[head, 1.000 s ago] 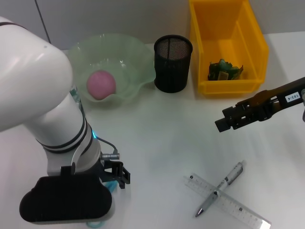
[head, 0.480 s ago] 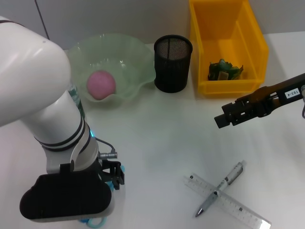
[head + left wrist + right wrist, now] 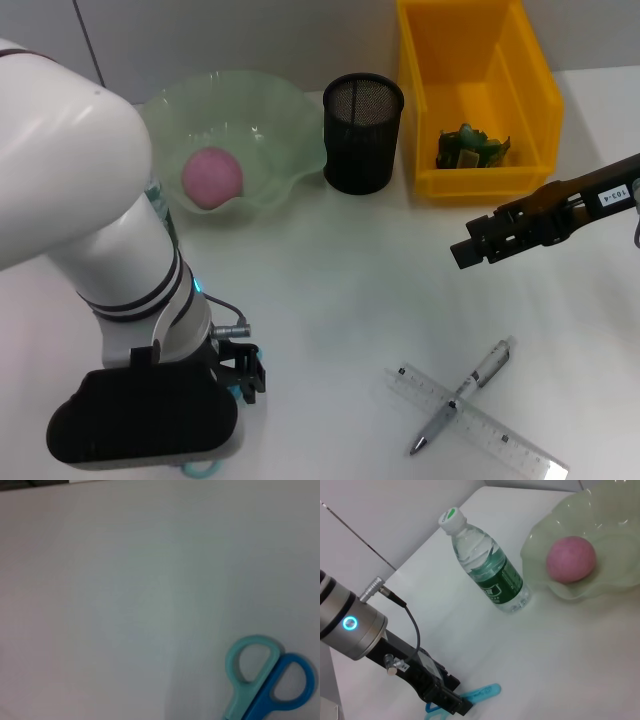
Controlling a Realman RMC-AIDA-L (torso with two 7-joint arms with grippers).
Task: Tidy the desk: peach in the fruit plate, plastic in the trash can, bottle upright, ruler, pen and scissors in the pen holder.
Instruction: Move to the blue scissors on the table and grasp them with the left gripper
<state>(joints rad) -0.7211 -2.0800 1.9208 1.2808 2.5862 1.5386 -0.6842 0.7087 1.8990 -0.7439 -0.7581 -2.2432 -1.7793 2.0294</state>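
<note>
The blue scissors (image 3: pixel 265 680) lie flat on the white desk at the front left. My left gripper (image 3: pixel 242 374) is low over them, open, with the blade (image 3: pixel 481 693) poking out from under it. The pink peach (image 3: pixel 212 178) rests in the green fruit plate (image 3: pixel 290 120). In the right wrist view the bottle (image 3: pixel 487 569) stands upright beside the plate (image 3: pixel 620 570). Crumpled plastic (image 3: pixel 470 146) lies in the yellow trash can (image 3: pixel 535 90). A pen (image 3: pixel 468 390) lies across the clear ruler (image 3: pixel 500 435) at the front right. The black mesh pen holder (image 3: pixel 362 130) stands empty. My right gripper (image 3: pixel 470 250) hovers in front of the bin.
My bulky left arm (image 3: pixel 90 250) covers the front left of the desk and hides most of the bottle in the head view. Bare white desk (image 3: pixel 340 290) lies between the two grippers.
My left gripper has shifted slightly over the scissors. The right gripper has barely moved.
</note>
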